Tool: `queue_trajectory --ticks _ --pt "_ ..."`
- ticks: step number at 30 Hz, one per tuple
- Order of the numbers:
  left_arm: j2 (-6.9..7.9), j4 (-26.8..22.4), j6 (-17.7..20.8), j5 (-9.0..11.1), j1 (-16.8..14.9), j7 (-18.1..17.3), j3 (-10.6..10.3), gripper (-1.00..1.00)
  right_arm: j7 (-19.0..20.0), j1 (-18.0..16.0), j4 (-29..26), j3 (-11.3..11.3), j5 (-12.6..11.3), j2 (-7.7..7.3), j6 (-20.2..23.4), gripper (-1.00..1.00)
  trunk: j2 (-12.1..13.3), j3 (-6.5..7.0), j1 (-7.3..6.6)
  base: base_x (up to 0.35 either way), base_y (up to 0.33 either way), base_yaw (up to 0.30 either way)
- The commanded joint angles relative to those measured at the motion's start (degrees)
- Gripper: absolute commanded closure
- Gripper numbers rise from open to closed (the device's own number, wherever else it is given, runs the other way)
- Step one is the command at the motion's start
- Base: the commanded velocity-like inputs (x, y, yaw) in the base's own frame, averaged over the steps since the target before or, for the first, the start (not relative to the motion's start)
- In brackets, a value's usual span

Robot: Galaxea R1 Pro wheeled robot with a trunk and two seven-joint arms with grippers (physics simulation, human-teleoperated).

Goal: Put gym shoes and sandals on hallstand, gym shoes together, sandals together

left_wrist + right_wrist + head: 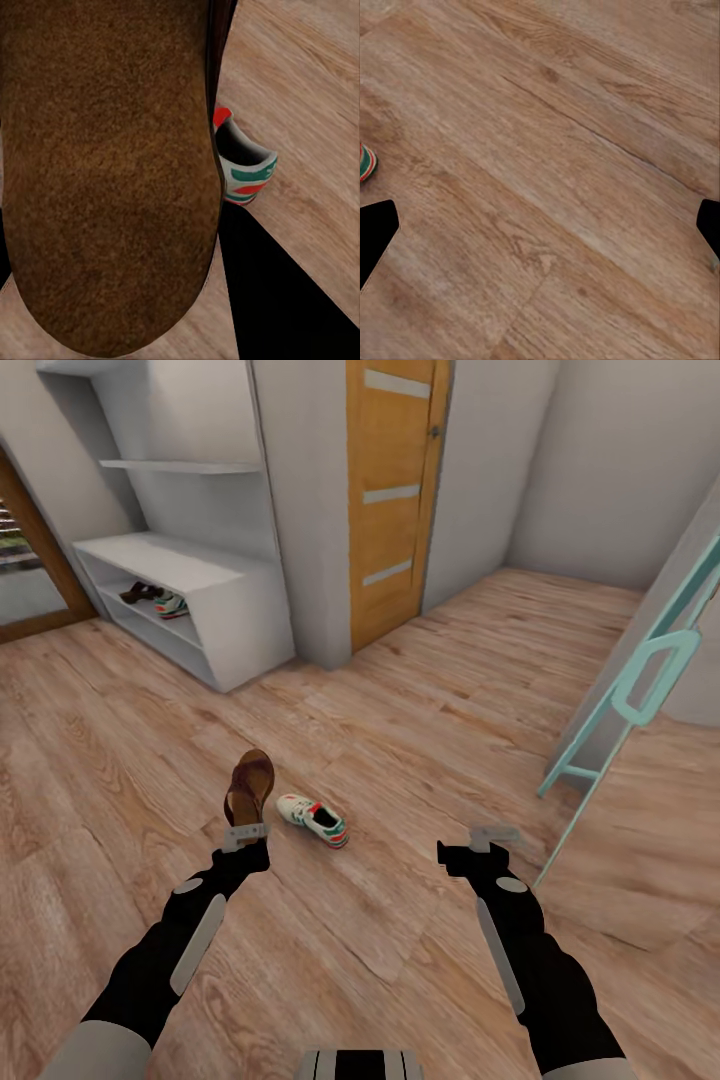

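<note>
Sandals first: your left tool (246, 838) is clamped on one brown sandal (250, 785), which stands up from the fingers with its toe pointing away from you; in the left wrist view its tan footbed (105, 172) covers most of the frame, so the fingers themselves are hidden there. Just beside that sandal, on the corridor floor (420, 730), lies one gym shoe (313, 820), white with green stripes and red patches, apart from the sandal as far as the head view shows. Your right tool (490, 840) hangs with its fingers spread wide and nothing between them; the right wrist view has bare planks under it and a sliver of the gym shoe (366, 163) at the picture's edge. The hallstand (190, 600) stands against the far wall, to the left of the wooden door (392, 490). On its lower shelf, toward the back end, you already have the other sandal (140, 592) with the other gym shoe (172, 605) just beside it. The rack's bench top is bare. Open plank floor runs between you and the rack. A teal-trimmed white panel (640, 660) leans in on your right, near the right arm.
</note>
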Motion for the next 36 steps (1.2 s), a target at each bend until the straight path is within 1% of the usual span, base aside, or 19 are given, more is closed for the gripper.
queue_trajectory --ticks 1,16,28,30,36 --pt "0.06 -0.09 0.29 0.40 -0.04 0.38 -0.18 1.00 -0.30 -0.02 -0.07 0.08 0.01 -0.02 0.32 -1.00 -0.02 0.01 0.01 0.255 -0.202 0.254" --pt "0.06 -0.09 0.24 0.41 -0.04 0.33 -0.22 1.00 -0.30 -0.02 -0.08 0.08 0.01 -0.02 0.32 -1.00 -0.02 1.11 0.01 0.283 -0.222 0.192" --pt "0.05 -0.09 0.22 0.41 -0.04 0.32 -0.22 1.00 -0.30 -0.02 -0.09 0.08 0.01 -0.02 0.32 -1.00 -0.02 2.07 0.01 0.257 -0.135 0.167" --pt "0.05 -0.09 0.21 0.41 -0.04 0.32 -0.22 1.00 -0.30 -0.02 -0.08 0.08 0.01 -0.02 0.32 -1.00 -0.02 2.23 0.01 0.208 -0.202 0.166" --pt "0.04 -0.09 0.21 0.41 -0.02 0.32 -0.22 1.00 -0.30 -0.02 -0.07 0.08 0.01 -0.02 0.32 -1.00 -0.02 2.71 0.01 0.032 -0.296 0.166"
